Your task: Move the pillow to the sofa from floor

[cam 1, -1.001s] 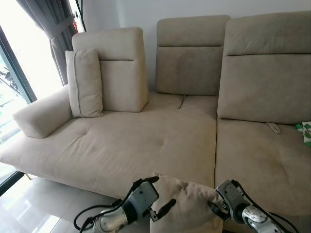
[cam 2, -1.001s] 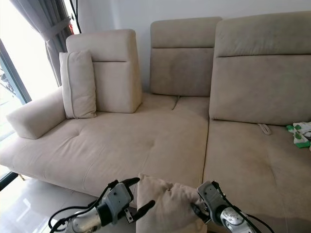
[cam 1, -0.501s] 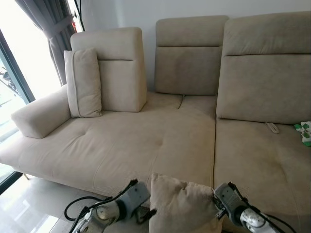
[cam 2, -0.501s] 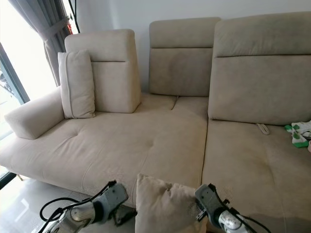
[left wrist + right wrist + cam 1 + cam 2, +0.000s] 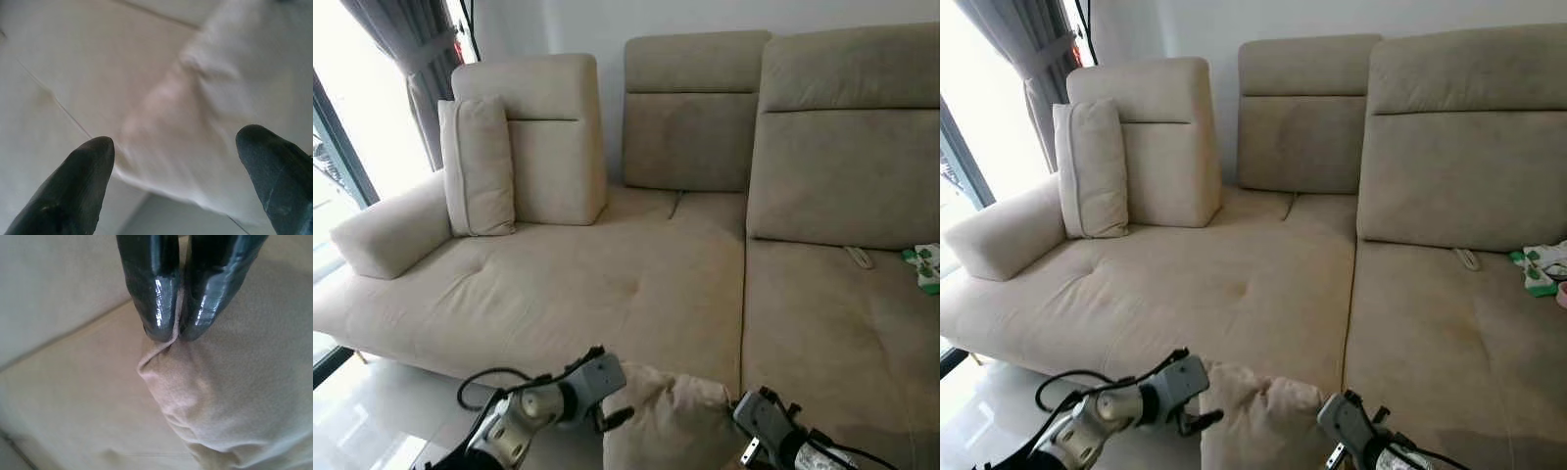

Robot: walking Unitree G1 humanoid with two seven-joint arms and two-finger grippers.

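Observation:
A crumpled beige pillow (image 5: 668, 416) hangs at the front edge of the beige sofa (image 5: 607, 284), low in the eye views. My right gripper (image 5: 172, 333) is shut on a thin fold of the pillow's edge, and its wrist (image 5: 766, 431) is at the pillow's right side. My left gripper (image 5: 610, 387) is open beside the pillow's left side. In the left wrist view its two fingertips (image 5: 93, 156) stand wide apart, with the pillow (image 5: 205, 112) ahead of them and not gripped.
A second beige pillow (image 5: 478, 166) stands upright against the sofa's left backrest. A green and white item (image 5: 925, 266) lies on the right seat near a small strap (image 5: 860, 257). Grey curtain (image 5: 401, 49) and a window are at left, above pale floor tiles (image 5: 362, 431).
The pillow has sunk a little lower in the picture. My left gripper has moved lower and is beside its left side. The right gripper has kept its hold.

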